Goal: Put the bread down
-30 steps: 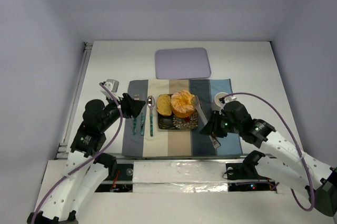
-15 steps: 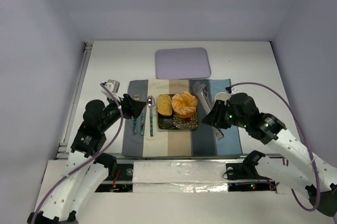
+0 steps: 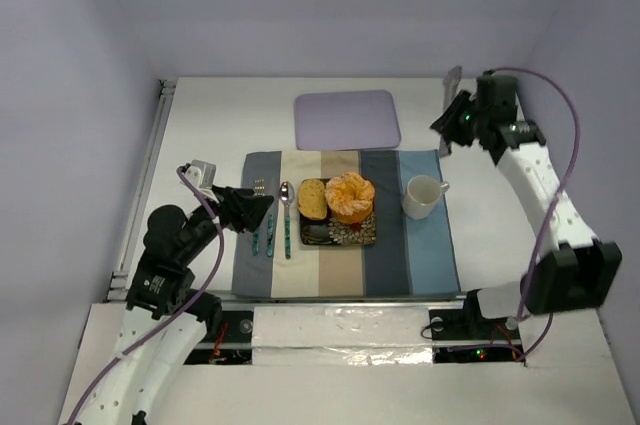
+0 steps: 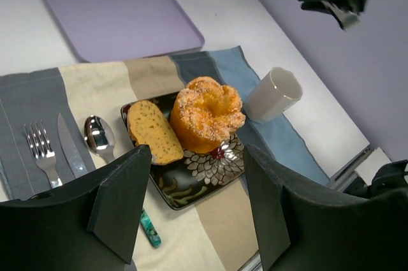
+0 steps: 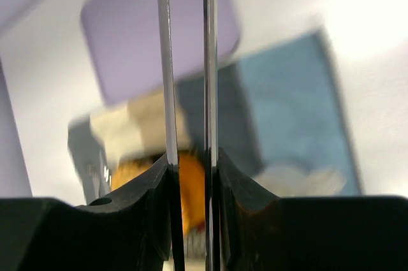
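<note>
The bread (image 4: 153,132) lies flat on the left part of the dark flowered plate (image 4: 204,178), touching the round pastry (image 4: 207,115) beside it. The plate sits mid-way along a striped placemat (image 3: 420,255) on the desk (image 3: 200,125). A fork (image 4: 39,146), knife (image 4: 69,150) and spoon (image 4: 95,134) lie to its left, and a white mug (image 4: 274,94) stands to its right on the blue stripe.

The left tool (image 3: 252,209) hovers over the mat's left side by the cutlery, facing the plate, jaws spread wide with nothing between them. The right tool (image 5: 189,175) is raised well away over the desk's far right corner. Its fingers are pressed on two thin metal blades — apparently tongs (image 5: 164,60), though the wrist view is blurred. A lavender tray (image 3: 347,118) lies beyond the mat.
</note>
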Robot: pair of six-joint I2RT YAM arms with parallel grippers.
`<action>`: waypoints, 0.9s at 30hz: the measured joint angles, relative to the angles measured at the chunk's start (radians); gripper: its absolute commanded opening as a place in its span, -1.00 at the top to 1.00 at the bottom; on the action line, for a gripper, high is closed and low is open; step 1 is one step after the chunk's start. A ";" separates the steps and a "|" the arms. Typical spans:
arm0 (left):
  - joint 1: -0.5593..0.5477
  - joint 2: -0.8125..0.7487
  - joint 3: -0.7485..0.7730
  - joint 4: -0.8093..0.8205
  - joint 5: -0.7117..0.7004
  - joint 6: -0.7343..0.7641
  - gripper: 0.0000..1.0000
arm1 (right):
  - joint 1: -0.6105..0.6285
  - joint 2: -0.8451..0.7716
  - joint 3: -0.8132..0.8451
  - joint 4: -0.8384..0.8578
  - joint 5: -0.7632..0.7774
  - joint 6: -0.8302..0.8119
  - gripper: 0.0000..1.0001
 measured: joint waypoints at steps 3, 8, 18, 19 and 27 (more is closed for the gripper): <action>-0.006 -0.028 0.000 0.003 -0.002 0.000 -0.14 | -0.142 0.178 0.140 0.010 -0.047 -0.016 0.37; -0.022 -0.071 0.000 0.005 -0.005 0.000 -0.14 | -0.262 0.417 0.261 0.018 -0.039 -0.093 0.36; -0.040 -0.097 0.000 0.005 -0.020 0.003 -0.14 | -0.271 0.586 0.172 -0.002 0.166 -0.319 0.35; -0.040 -0.096 0.000 0.005 -0.020 0.003 -0.14 | -0.271 0.592 0.171 0.000 0.182 -0.334 0.33; -0.040 -0.085 0.000 0.005 -0.020 0.003 -0.14 | -0.271 0.673 0.166 0.060 0.288 -0.423 0.08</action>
